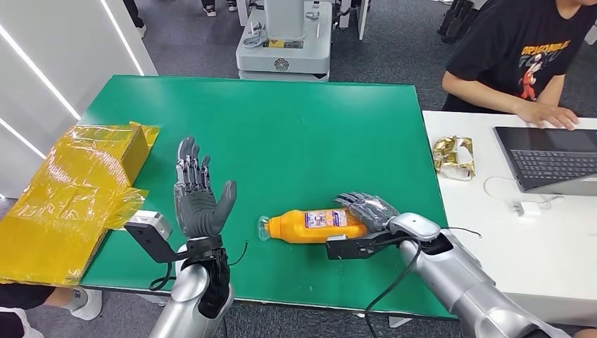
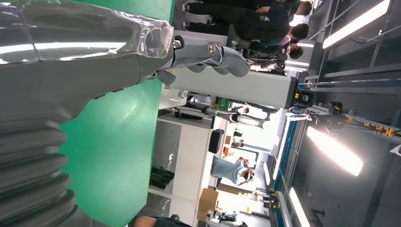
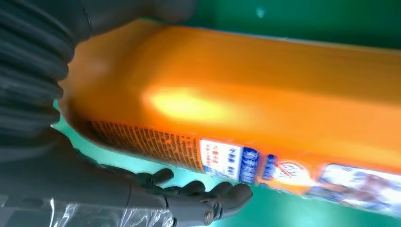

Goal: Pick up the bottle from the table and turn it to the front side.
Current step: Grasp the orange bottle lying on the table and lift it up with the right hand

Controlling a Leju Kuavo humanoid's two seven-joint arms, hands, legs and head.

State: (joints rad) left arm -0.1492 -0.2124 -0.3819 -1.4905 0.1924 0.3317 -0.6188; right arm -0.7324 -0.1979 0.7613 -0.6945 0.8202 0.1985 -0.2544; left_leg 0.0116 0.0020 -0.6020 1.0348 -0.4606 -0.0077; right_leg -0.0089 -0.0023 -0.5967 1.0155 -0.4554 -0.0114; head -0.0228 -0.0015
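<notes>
An orange bottle (image 1: 317,226) with a clear cap and a blue-and-white label lies on its side on the green table (image 1: 281,127), cap pointing left. My right hand (image 1: 369,210) is at its base end, with the thumb on one side and the nearly straight fingers (image 3: 208,198) on the other, not yet closed on the bottle (image 3: 246,104). My left hand (image 1: 198,193) stands upright over the table's front left, fingers spread and holding nothing, well left of the bottle. Its thumb (image 2: 208,54) juts out above the green surface.
A yellow wrapped box (image 1: 77,190) lies at the table's left edge. A white desk (image 1: 479,211) adjoins on the right, with a laptop (image 1: 549,158), a charger and crumpled gold foil (image 1: 454,156); a seated person (image 1: 524,56) rests a hand by the laptop. A grey machine (image 1: 285,42) stands beyond the far edge.
</notes>
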